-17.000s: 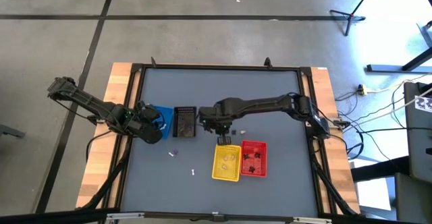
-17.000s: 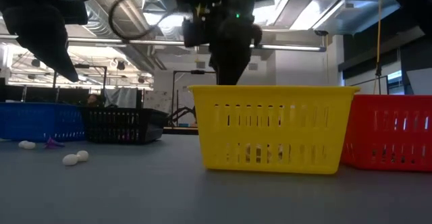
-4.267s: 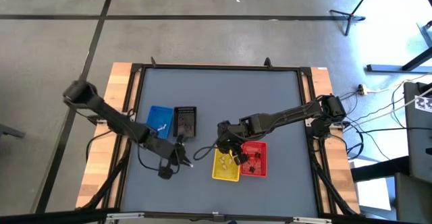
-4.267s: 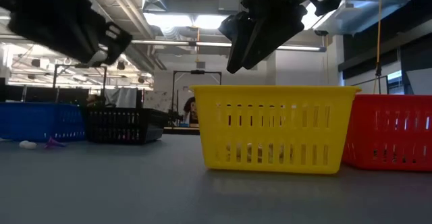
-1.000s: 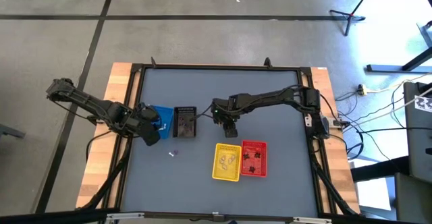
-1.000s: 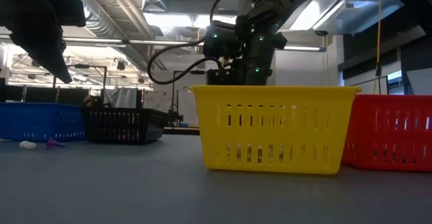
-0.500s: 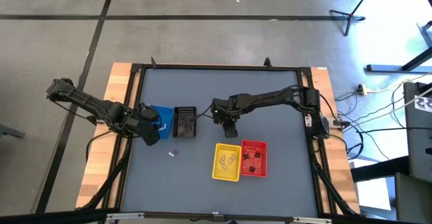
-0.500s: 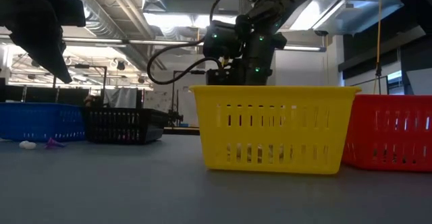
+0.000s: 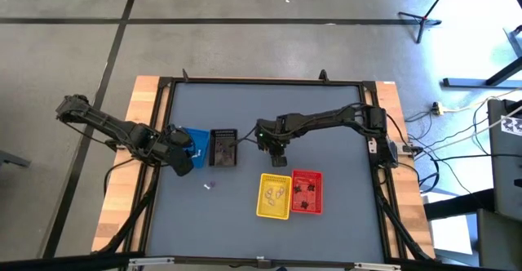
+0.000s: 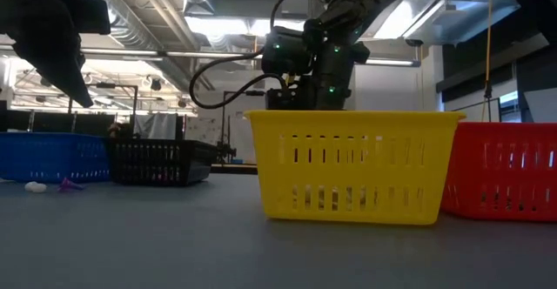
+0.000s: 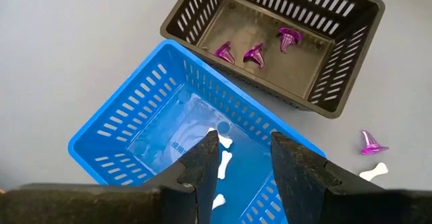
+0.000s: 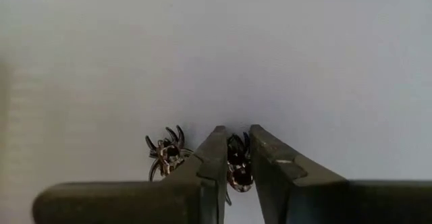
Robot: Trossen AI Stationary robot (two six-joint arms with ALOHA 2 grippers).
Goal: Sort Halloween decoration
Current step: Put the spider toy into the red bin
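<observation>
right claw point(image 12: 234, 158): clamped on spider point(image 12: 237, 164) | second spider point(image 12: 166, 154): just beside, untouched | left claw point(image 11: 243, 153): apart

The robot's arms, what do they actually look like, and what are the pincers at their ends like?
Both arms are dark, slim and jointed, with black cables looping along them. The right arm shows small green lights on its housing. The left gripper and the right gripper each have two flat, dark, blade-like fingers that narrow toward the tips.
</observation>
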